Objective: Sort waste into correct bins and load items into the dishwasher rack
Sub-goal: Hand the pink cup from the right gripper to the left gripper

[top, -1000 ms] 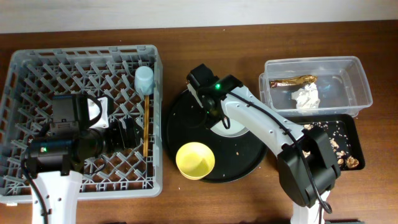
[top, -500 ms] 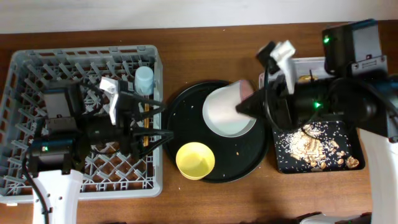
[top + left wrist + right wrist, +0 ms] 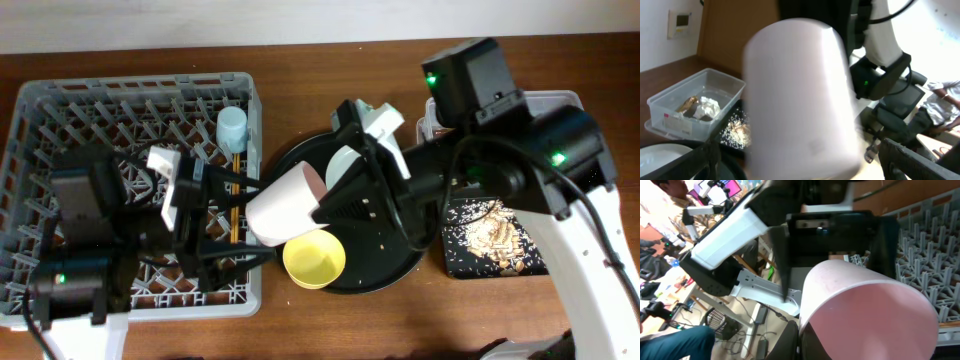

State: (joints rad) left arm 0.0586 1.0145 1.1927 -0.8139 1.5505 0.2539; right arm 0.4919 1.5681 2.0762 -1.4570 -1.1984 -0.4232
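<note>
The pink cup (image 3: 288,205) hangs on its side in the air between the rack and the round tray. My right gripper (image 3: 332,205) is shut on its rim (image 3: 840,341), one finger inside and one outside. My left gripper (image 3: 262,218) is open, its fingers spread either side of the cup's base (image 3: 800,100). The yellow bowl (image 3: 314,257) and the pale plate (image 3: 343,165) sit on the round tray. The light blue cup (image 3: 232,128) and chopsticks (image 3: 236,205) are in the grey rack (image 3: 60,105). Tissue (image 3: 707,107) and wrapper (image 3: 687,104) lie in the clear tub (image 3: 670,122).
The round black tray (image 3: 400,262) lies at the centre. The black rectangular tray (image 3: 490,235) at the right holds tan scraps. My right arm covers most of the clear tub (image 3: 565,98) in the overhead view.
My right arm has carried the pink cup left from above the plate to between my left gripper's open fingers. My left arm has reached out right over the rack's edge.
</note>
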